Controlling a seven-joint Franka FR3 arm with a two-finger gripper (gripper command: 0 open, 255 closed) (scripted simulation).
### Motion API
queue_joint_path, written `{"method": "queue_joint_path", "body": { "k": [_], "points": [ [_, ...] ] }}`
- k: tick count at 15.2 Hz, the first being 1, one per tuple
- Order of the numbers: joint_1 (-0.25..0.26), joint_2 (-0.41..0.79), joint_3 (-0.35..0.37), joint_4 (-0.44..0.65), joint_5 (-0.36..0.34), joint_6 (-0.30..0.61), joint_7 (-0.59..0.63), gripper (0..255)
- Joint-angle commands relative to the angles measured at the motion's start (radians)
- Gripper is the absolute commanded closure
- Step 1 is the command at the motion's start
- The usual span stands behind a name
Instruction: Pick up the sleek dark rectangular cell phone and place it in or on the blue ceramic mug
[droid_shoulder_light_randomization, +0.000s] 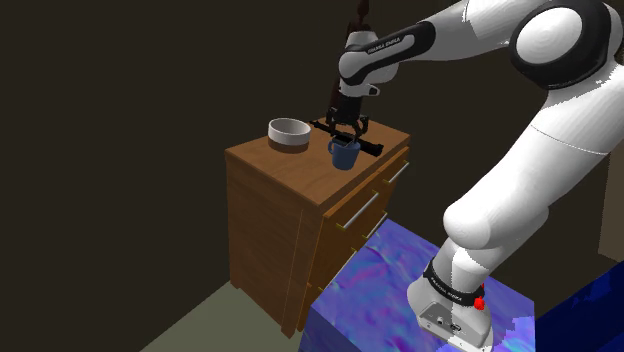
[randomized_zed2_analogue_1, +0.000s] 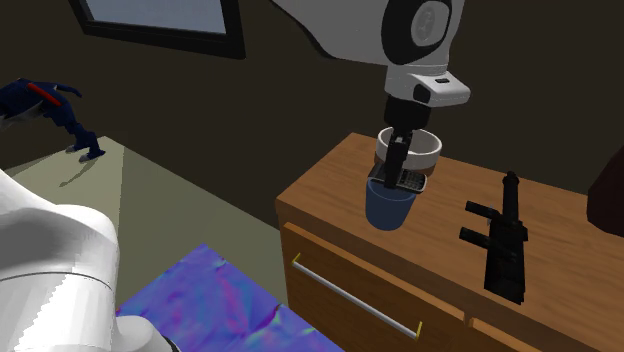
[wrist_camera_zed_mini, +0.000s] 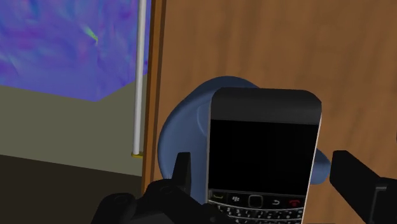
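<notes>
Phone sits propped in the mouth of the blue mug on the tabletop, directly beneath the pincer, whose fingers we read as spread open, clear of both long edges, so retreat looks straight upward.

Wooden drawer chest: carrying on its top a blue mug, standing upright; white bowl sitting just beside the mug; black toy gun lying flat near the mug.
</notes>
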Motion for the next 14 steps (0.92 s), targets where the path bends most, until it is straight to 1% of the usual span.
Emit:
{"method": "queue_joint_path", "body": {
  "k": [1,2,6,14],
  "points": [
    [0.000,0.000,0.000,0.000,0.000,0.000,0.000,0],
    [0.000,-0.001,0.000,0.000,0.000,-0.001,0.000,0],
    [0.002,-0.029,0.002,0.098,0.007,-0.127,-0.004,0],
    [0.002,-0.029,0.002,0.098,0.007,-0.127,-0.004,0]
  ]
}}
